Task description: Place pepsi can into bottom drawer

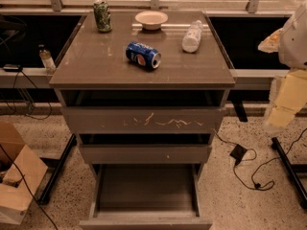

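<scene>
Camera view looks down on a three-drawer cabinet. The pepsi can lies on its side near the middle of the worktop, its logo facing up and one silver end towards the front edge. Beyond the pepsi can stand a green can and a shallow bowl. A clear plastic bottle lies near it on the far side, towards the arm.

Directly below the pepsi can, past a scratched upper drawer front and a narrow middle one, the bottom drawer is pulled out and its floor is bare.

The gripper hangs well apart from the pepsi can, off beyond the worktop's edge on the bottle's side and higher than the worktop. It holds nothing, and I cannot tell whether it is apart or together.

By my reading the task has not got past the approach: the pepsi can is untouched and the drawer is ready. The next move calls for crossing to the pepsi can clear of the bottle, and closing across the round body. A can lying down may roll away if nudged.

Much of the arm is cut off at the frame edge, as is the lower front of the bottom drawer.
</scene>
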`<state>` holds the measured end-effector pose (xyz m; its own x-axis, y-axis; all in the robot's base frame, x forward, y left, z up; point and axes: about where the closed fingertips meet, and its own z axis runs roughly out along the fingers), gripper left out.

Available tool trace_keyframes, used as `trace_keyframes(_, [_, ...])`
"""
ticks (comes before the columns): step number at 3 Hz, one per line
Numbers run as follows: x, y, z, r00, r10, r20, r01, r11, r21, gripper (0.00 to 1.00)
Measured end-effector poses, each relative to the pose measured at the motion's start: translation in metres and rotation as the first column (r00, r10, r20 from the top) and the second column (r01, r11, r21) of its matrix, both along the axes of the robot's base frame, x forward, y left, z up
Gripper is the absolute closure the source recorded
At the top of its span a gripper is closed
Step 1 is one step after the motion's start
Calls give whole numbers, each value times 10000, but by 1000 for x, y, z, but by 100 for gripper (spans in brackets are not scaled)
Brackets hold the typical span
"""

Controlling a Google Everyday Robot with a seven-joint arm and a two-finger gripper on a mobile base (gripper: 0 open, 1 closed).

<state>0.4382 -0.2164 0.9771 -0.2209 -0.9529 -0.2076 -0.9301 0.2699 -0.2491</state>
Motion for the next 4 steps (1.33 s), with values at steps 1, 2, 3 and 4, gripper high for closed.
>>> trace_keyframes(1, [0,0,0,10000,0,0,0,10000,1,0])
trace_keyframes(2, [12,11,-4,9996,-60,269,36,9960,896,0])
trace_keyframes(3, [34,37,-17,9984,164,535,-287,9712,2367,0])
trace_keyframes(4, [71,86,-25,9915,832,1002,-1171,9056,4076,0])
